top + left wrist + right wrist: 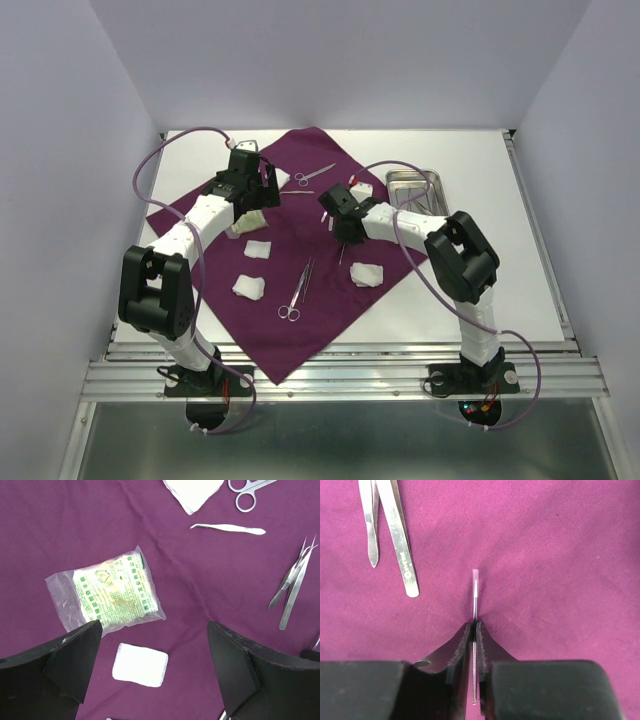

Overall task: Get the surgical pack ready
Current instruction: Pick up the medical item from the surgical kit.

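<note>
Top external view: the purple cloth (330, 310) lies flat on the table (500, 290) like a diamond. The steel tray (415, 190) sits at the upper right, by the cloth's corner, and it has metal tools in it. White gauze wads (366, 273) lie loose on the cloth. So do the scissors (315, 175) near the top and a long ring-handled tool (298, 288) in the lower middle. The left gripper (262, 182) hangs over the upper left of the cloth. The right gripper (340, 225) is low over the middle.

Left wrist view: the two black fingers (75, 650) stand wide apart and hold nothing. A plastic packet (112, 592) with green print lies left of the middle, with one gauze wad just below it. Tweezers (295, 577) lie at the right edge.

Right wrist view: the jaws are pinched nearly shut on a thin metal tool (475, 595). It pokes up out of them toward the middle of the frame. The cloth wrinkles round the fingertips (I think they press on it).

I think the job is only starting. Almost everything needs to go in the tray, and the cloth is not folded yet.
</note>
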`<state>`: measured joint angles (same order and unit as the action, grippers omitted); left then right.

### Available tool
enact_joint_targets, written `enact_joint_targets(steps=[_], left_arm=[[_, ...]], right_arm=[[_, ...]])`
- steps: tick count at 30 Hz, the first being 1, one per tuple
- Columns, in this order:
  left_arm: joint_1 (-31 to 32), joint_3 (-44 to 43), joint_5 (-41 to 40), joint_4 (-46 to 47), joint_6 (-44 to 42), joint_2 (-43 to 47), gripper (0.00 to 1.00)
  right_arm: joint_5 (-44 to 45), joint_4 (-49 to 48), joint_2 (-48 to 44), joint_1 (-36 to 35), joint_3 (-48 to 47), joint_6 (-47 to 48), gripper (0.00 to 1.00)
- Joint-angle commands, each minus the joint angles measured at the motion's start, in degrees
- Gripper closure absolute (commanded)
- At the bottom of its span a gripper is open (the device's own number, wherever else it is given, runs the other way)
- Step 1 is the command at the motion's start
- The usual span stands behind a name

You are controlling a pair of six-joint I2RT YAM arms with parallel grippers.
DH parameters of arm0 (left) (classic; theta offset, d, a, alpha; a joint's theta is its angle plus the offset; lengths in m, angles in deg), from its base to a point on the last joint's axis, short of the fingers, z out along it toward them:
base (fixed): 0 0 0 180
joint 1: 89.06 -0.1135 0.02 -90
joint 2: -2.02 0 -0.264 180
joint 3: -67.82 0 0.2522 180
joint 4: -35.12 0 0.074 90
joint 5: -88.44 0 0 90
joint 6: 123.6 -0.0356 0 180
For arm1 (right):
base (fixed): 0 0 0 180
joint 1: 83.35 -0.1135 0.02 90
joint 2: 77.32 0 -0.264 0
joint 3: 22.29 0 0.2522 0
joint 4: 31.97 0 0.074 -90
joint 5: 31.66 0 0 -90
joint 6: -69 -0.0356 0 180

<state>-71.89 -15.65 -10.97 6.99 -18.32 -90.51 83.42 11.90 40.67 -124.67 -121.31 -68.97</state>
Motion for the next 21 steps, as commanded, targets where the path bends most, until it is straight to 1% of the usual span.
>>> enact_joint_targets(steps=[1,4,8,21], left_arm=[[0.1,0.5,-0.1,1.8,-0.4,0.9,0.01],[0.1,0.5,-0.2,1.8,-0.4,0.9,0.01],[0.1,0.7,-0.2,1.8,-0.4,0.9,0.01],[0.1,0.7,-0.1,1.9,-0.4,0.8,0.01]], right_arm=[[0.1,-1.5,-2.1,0.0,0.8,0.6,0.83],[-0.5,-1.8,-2.0,0.0,1.1,0.5,0.8],[-0.1,-1.8,-2.1,0.0,1.1,0.4,0.81],[1.3,-1.8,-3.5,0.0,1.7,0.3,0.91]])
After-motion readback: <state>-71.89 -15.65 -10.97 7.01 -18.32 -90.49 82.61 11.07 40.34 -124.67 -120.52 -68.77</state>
